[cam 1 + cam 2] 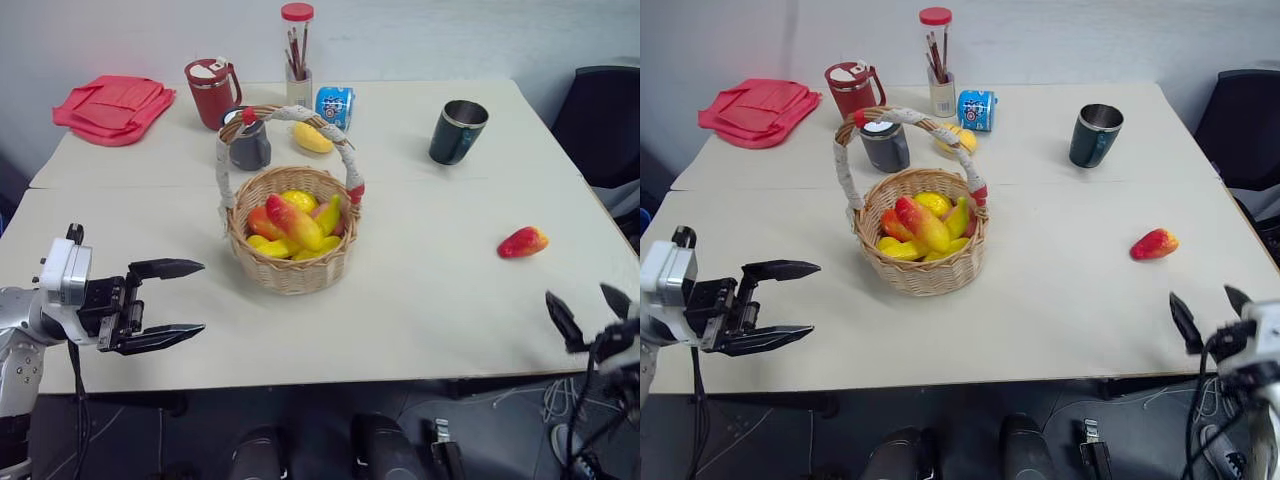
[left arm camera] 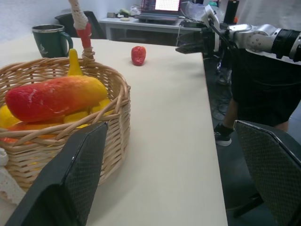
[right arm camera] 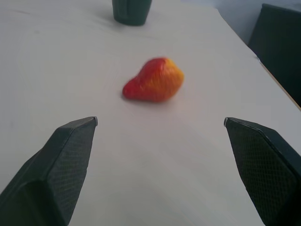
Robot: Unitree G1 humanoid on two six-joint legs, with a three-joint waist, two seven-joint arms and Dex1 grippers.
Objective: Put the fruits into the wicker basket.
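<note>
The wicker basket point(image 1: 291, 240) stood mid-tabletop point(image 1: 420, 310), already holding several yellow and red-orange fruits point(image 1: 293, 224). One red-orange pointed fruit point(image 1: 523, 241) lay well to the basket's right, and a yellow fruit point(image 1: 311, 138) lay just behind the basket. The left pincer point(image 1: 168, 300) hung spread wide left of the basket, and the right pincer point(image 1: 590, 310), also spread and empty, hovered near the pointed fruit.

The tan wicker basket point(image 1: 291, 270) held yellow and red-orange fruits point(image 1: 293, 226), while right of it lay a red-orange pointed fruit point(image 1: 522, 242).
</note>
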